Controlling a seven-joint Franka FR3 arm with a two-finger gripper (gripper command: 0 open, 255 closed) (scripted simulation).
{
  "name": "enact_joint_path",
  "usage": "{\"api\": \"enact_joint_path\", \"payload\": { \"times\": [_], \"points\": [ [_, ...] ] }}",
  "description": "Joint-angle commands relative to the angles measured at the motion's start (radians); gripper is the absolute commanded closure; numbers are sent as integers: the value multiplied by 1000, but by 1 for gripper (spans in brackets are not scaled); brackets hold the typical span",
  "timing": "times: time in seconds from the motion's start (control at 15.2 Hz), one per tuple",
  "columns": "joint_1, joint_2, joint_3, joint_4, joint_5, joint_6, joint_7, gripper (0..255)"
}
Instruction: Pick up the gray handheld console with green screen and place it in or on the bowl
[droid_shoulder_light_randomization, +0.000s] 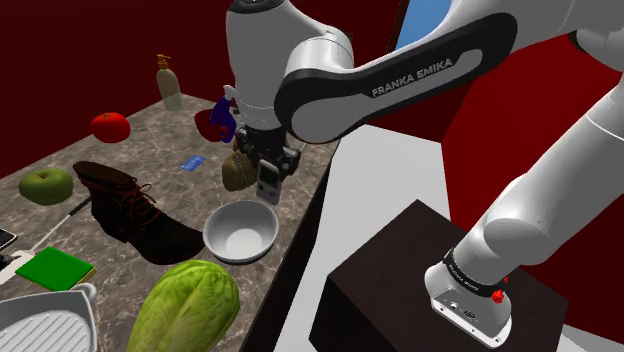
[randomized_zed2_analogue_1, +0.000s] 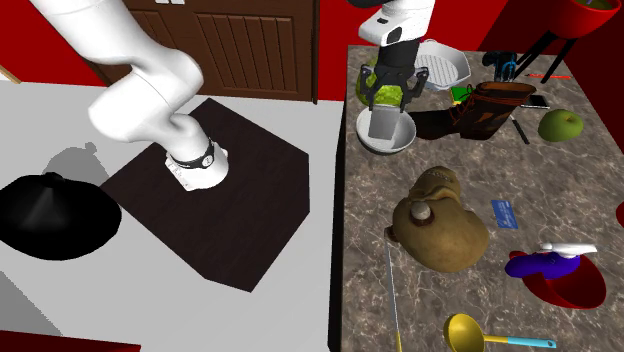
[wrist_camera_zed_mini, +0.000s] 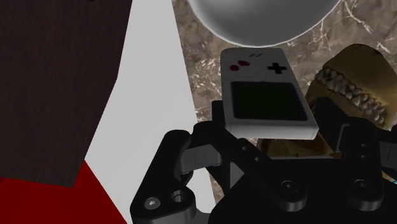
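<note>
Shoulder view, claw (droid_shoulder_light_randomization: 267, 166) pinching one end of the gray handheld console (droid_shoulder_light_randomization: 268, 185), held aloft near the white bowl (droid_shoulder_light_randomization: 238, 236)

bowl (wrist_camera_zed_mini: 261, 19) cropped, console (wrist_camera_zed_mini: 267, 89) base hidden

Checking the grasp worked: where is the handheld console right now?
In the shoulder view the console hangs clasped in the pincer above the counter, just up-right of the white bowl.
</note>
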Motion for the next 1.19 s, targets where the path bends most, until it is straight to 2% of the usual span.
{"api": "enact_joint_path", "payload": {
  "times": [0.0, 0.13, 0.4, 0.66, 0.73, 1.12],
  "points": [
    [0, -11, -2, 17, 11, -25, -12, 255],
    [0, -16, -3, 26, 15, -37, -18, 255],
    [40, 85, 55, 171, -47, -129, 92, 255],
    [110, 212, 97, 341, -131, -236, 201, 255],
    [150, 272, 109, 422, -170, -287, 244, 255],
    [153, 285, 99, 356, -185, -215, 267, 255]
  ]
}}
